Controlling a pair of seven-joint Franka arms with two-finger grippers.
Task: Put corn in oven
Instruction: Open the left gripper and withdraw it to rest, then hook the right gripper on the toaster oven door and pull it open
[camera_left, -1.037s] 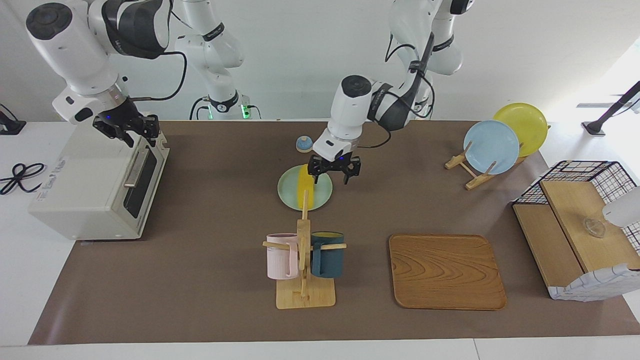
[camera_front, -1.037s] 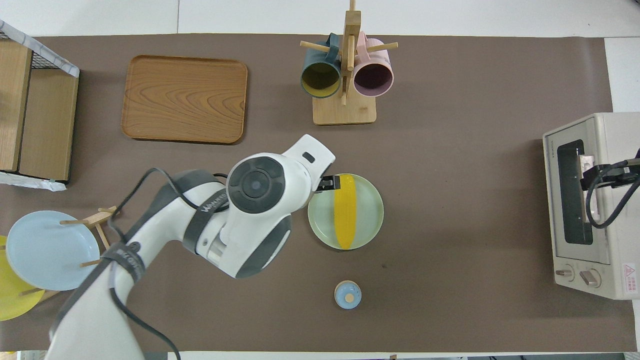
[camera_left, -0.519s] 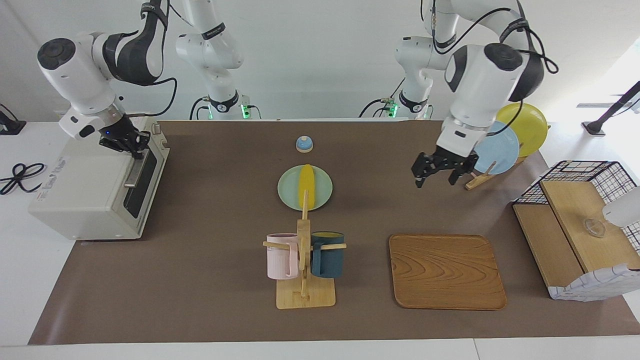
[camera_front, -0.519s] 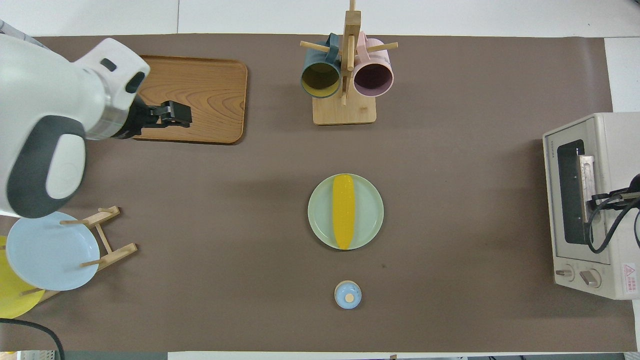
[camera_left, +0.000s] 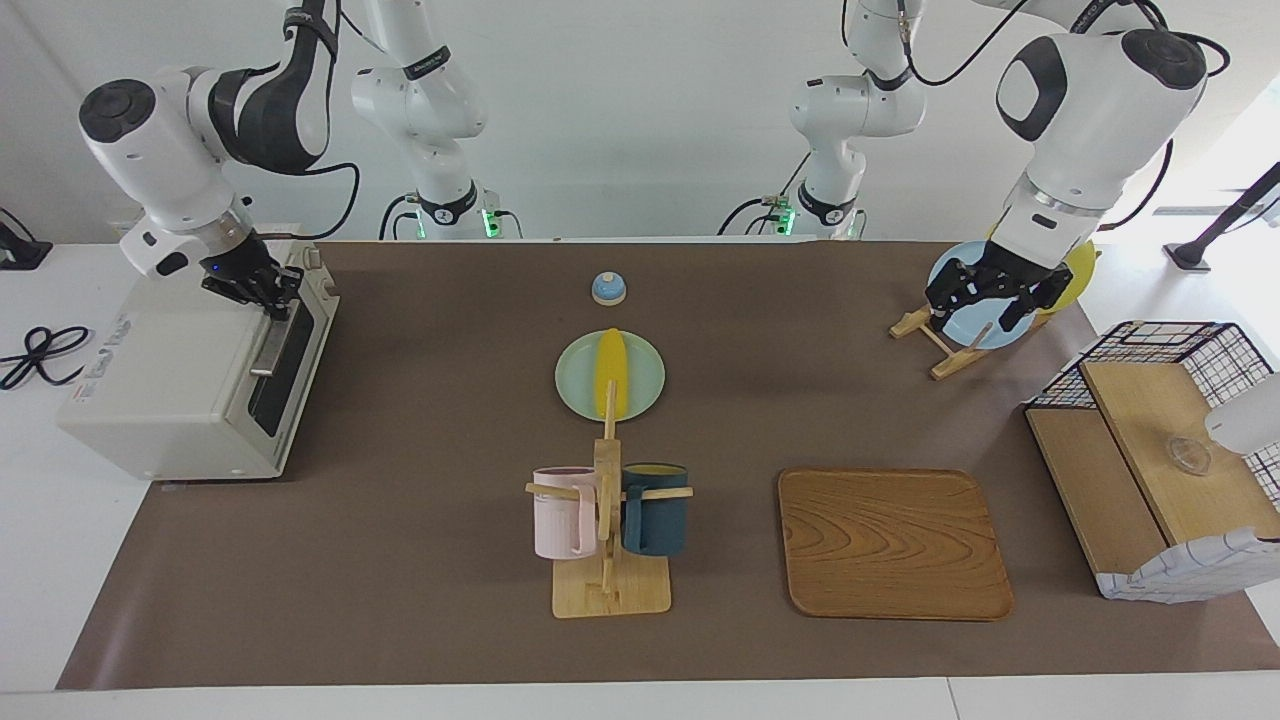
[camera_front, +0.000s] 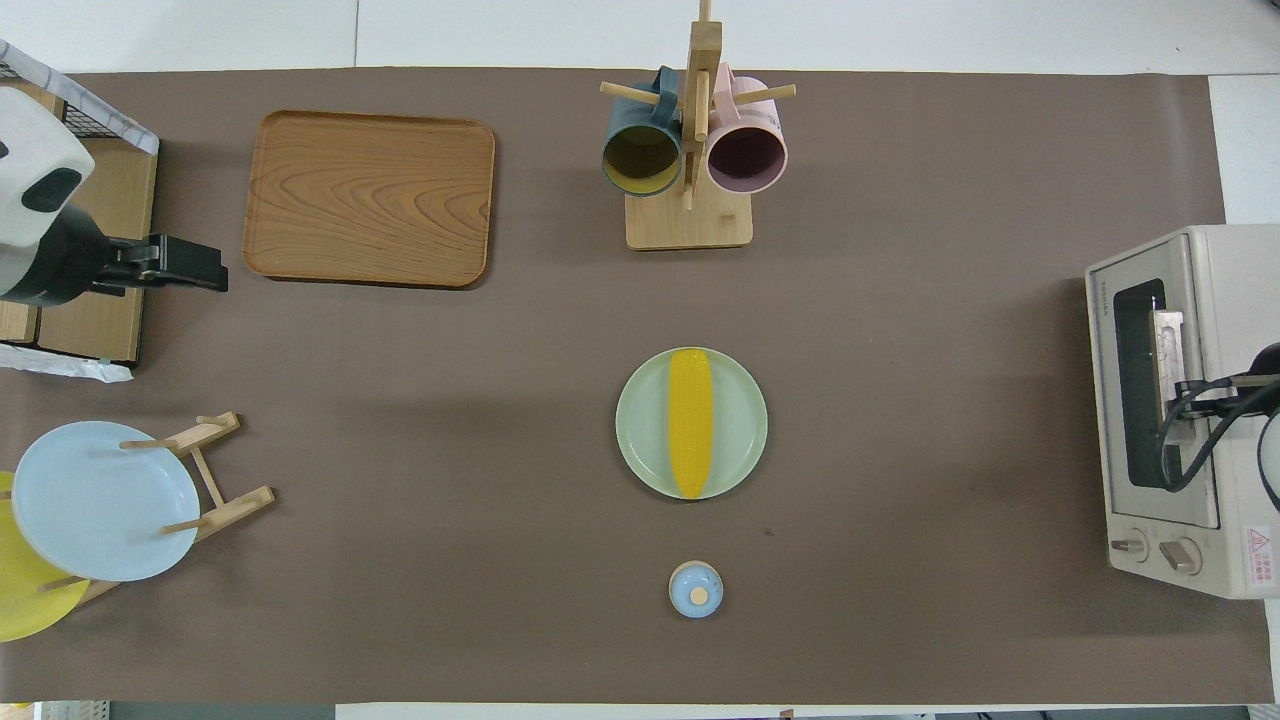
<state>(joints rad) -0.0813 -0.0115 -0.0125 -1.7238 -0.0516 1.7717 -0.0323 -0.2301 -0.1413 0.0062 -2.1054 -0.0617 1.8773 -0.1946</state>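
The yellow corn (camera_left: 611, 383) lies lengthwise on a pale green plate (camera_left: 575, 380) in the middle of the table; both also show in the overhead view, corn (camera_front: 690, 422) and plate (camera_front: 742, 420). The cream-white oven (camera_left: 165, 385) stands at the right arm's end with its dark glass door (camera_left: 290, 365) closed; it also shows in the overhead view (camera_front: 1235, 290). My right gripper (camera_left: 258, 288) is shut on the upper end of the door's metal handle (camera_left: 272, 345). My left gripper (camera_left: 985, 297) is open and empty, up in the air over its own end of the table.
A blue bell (camera_left: 608, 288) sits nearer to the robots than the corn's plate. A wooden mug rack (camera_left: 607, 520) with two mugs stands farther out. A wooden tray (camera_left: 890, 545), a plate rack with a blue plate (camera_front: 100, 500) and a wire basket (camera_left: 1160, 450) are toward the left arm's end.
My left gripper has left the corn's plate, empty, and swung to its own end of the table. My right gripper has come down from above the oven onto the door handle.
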